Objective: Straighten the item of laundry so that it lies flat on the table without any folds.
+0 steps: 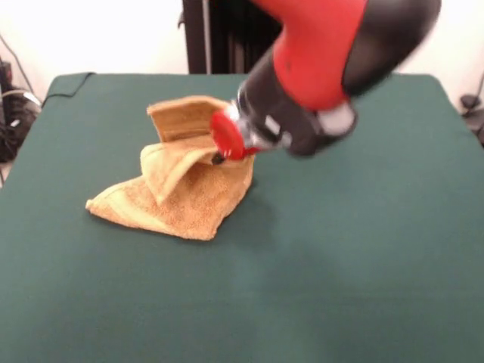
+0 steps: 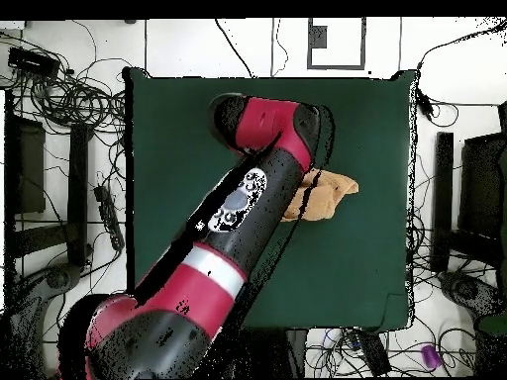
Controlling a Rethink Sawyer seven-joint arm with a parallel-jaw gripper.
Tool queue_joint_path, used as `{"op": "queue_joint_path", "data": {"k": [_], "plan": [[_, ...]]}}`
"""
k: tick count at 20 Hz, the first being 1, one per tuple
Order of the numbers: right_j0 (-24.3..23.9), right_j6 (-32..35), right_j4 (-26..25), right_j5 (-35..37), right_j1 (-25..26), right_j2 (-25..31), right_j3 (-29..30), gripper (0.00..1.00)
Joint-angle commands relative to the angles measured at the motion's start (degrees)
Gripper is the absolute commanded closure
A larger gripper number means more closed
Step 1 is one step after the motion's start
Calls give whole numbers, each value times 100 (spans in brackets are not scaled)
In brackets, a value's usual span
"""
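The orange-tan towel (image 1: 181, 193) lies crumpled on the green table (image 1: 348, 257), left of centre, with one flap standing up at the back and a fold draped across the middle. My gripper (image 1: 219, 157) comes down from the upper right and its tip meets the towel's upper fold. I cannot tell whether it is open or shut. In the overhead view only the right part of the towel (image 2: 335, 188) shows beside the arm (image 2: 248, 198), which hides the gripper and the rest of the towel. The table (image 2: 366, 257) is far bigger than the towel.
The red and black arm crosses the table diagonally in the overhead view. Cables (image 2: 69, 94) and dark equipment lie round the table's sides. A black post (image 1: 195, 36) stands behind the table's far edge.
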Motion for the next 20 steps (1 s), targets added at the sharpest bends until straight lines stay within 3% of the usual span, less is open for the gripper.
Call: {"op": "queue_joint_path", "data": {"k": [1,5,9,12,15,20], "plan": [[188,-4557,-756,-2731,-3494,1995,3239,100],[-433,-6553,-751,-3020,-5296,3157,4502,100],[-1342,-8665,-651,-3092,-6470,4173,5410,100],[-2421,-10665,-373,-3809,-7141,5295,6459,100],[-2856,-11307,-700,-3826,-7322,5524,6745,100],[-2741,-11732,-2185,-2585,-7241,4889,6006,100]]}}
